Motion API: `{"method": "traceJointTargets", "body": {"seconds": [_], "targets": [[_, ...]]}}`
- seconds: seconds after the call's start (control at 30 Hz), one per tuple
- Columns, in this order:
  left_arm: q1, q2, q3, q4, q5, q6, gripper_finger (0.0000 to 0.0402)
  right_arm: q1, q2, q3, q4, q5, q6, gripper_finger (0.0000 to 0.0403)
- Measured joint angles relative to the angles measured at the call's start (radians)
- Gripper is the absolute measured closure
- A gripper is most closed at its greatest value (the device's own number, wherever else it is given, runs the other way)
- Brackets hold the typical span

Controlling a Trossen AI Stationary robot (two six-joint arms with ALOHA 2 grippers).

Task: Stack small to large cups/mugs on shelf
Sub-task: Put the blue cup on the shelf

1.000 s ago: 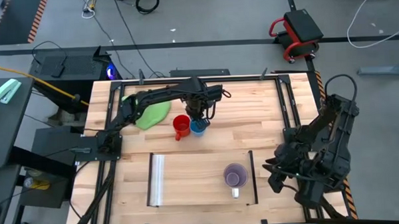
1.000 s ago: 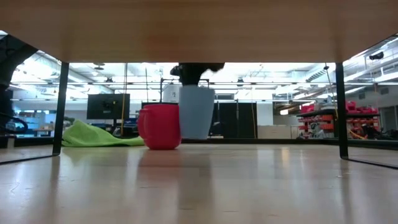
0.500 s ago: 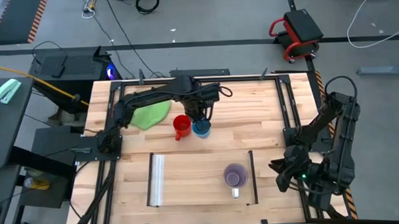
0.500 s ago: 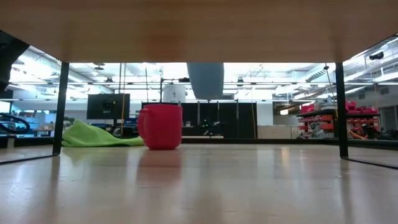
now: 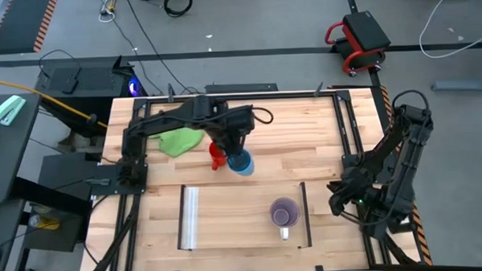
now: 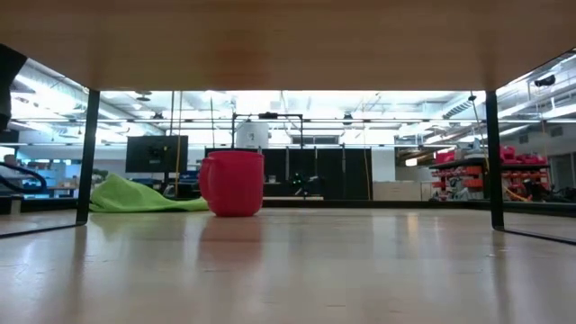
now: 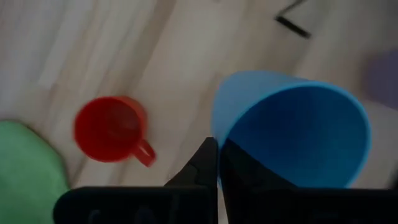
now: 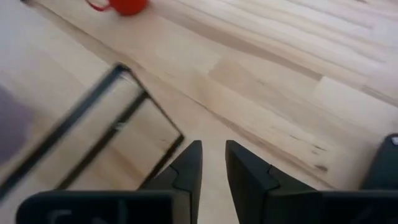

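My left gripper point(image 5: 237, 152) is shut on the light-blue cup point(image 5: 241, 163), which is in the air near the table's middle and is right of the middle in the left wrist view point(image 7: 292, 134). The red mug point(image 5: 217, 155) stands on its base beside it, also in the low view point(image 6: 232, 183); the blue cup is above that picture. The purple mug point(image 5: 285, 213) stands on the shelf point(image 5: 244, 220) by the thin dark rail point(image 5: 306, 215); the silvery rail point(image 5: 191, 218) bounds the other end. My right gripper point(image 5: 337, 203) waits at the right edge, fingers nearly together point(image 8: 213, 163). My left gripper holds the light-blue cup by its rim point(image 7: 217, 140). One finger point(image 7: 200, 168) is outside the wall and one point(image 7: 244, 171) inside. The fingers come from above, pointing down. The cup hangs below them, mouth up, lifted clear of the table.
A green cloth point(image 5: 179, 140) lies on the table behind the red mug, toward the far left. Black frame rails run along the table's left and right sides. Bare wood lies between the cup and the shelf, and on the shelf left of the purple mug.
My left gripper has lifted the light-blue cup from its place beside the red mug. The cup rose out of the low view and moved a little toward the near edge. The red mug stayed put. The right arm has shifted its pose at the right edge.
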State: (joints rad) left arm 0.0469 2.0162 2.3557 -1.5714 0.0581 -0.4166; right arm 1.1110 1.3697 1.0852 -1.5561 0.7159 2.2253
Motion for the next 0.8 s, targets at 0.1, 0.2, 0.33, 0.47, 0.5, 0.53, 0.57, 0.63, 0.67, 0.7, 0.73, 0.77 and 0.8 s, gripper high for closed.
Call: {"method": "traceJointTargets", "body": {"seconds": [0.1,0.2,0.33,0.47,0.5,0.53,0.57,0.63,0.67,0.7,0.73,0.77,0.8], "targets": [[-0.038,-0.025,0.000,0.000,0.030,-0.029,0.0392,-0.011,-0.007,-0.063,0.026,-0.015,-0.002,0.0329],[-0.083,-0.033,0.000,0.000,0.048,-0.052,0.0392,-0.008,-0.008,-0.125,0.066,-0.016,-0.020,0.0335],[-0.138,-0.038,0.000,0.000,0.103,-0.076,0.0392,-0.009,-0.008,-0.170,0.122,-0.020,-0.102,0.0342],[-0.184,-0.038,0.000,0.000,0.150,-0.113,0.0392,-0.010,-0.008,-0.177,0.122,-0.021,-0.172,0.0348],[-0.192,-0.038,0.000,0.000,0.151,-0.128,0.0392,-0.015,-0.008,-0.177,0.118,-0.022,-0.155,0.0350],[-0.199,-0.038,0.000,0.000,0.152,-0.140,0.0392,-0.023,-0.008,-0.177,0.112,-0.028,-0.129,0.0352],[-0.204,-0.038,0.000,0.000,0.153,-0.150,0.0392,-0.032,-0.008,-0.177,0.106,-0.038,-0.108,0.0355],[-0.213,-0.038,0.000,0.000,0.156,-0.175,0.0392,-0.051,-0.008,-0.177,0.103,-0.049,-0.105,0.0362],[-0.218,-0.038,0.000,0.000,0.156,-0.175,0.0392,-0.061,-0.008,-0.177,0.103,-0.050,-0.111,0.0366],[-0.221,-0.037,0.000,0.000,0.156,-0.178,0.0392,-0.071,-0.007,-0.177,0.103,-0.052,-0.113,0.0371],[-0.225,-0.037,0.000,0.000,0.156,-0.182,0.0392,-0.083,-0.005,-0.177,0.103,-0.053,-0.114,0.0375],[-0.228,-0.035,0.000,0.000,0.156,-0.185,0.0392,-0.094,-0.003,-0.178,0.104,-0.055,-0.117,0.0379],[-0.231,-0.033,0.000,0.000,0.156,-0.196,0.0392,-0.106,-0.001,-0.178,0.106,-0.055,-0.129,0.0383]]}}
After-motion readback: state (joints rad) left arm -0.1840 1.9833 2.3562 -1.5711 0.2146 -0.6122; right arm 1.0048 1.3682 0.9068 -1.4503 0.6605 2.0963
